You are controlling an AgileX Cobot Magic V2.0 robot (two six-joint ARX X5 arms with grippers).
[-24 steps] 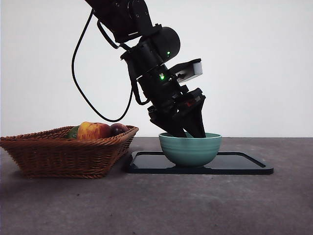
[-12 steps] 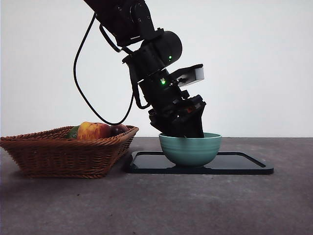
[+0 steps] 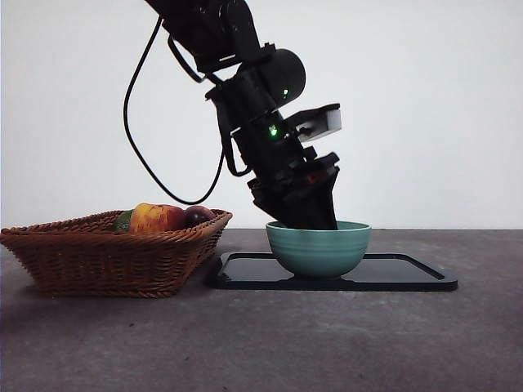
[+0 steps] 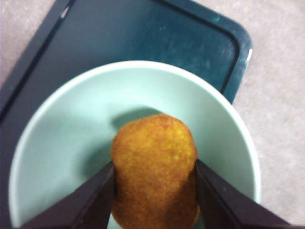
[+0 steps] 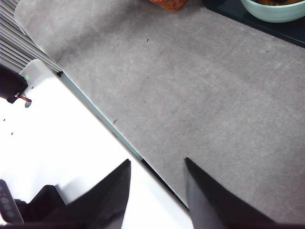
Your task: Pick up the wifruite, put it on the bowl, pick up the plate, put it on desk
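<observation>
Placing step: wifruite [image 4: 155,167] is pinched between the jaws of the left gripper [image 4: 155,191], held down inside the bowl [image 4: 57,157]. Jaws to be opened, then withdrawn upward. Right gripper [image 5: 157,191] is parked, spread, holding nothing.

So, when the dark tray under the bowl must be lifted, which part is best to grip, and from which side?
Probably the tray's raised rim at its bare end, the end away from the basket. The bowl stands toward the basket end, where the left gripper holds the wifruite. The rim is thin and low, so come in level from that open side.
</observation>
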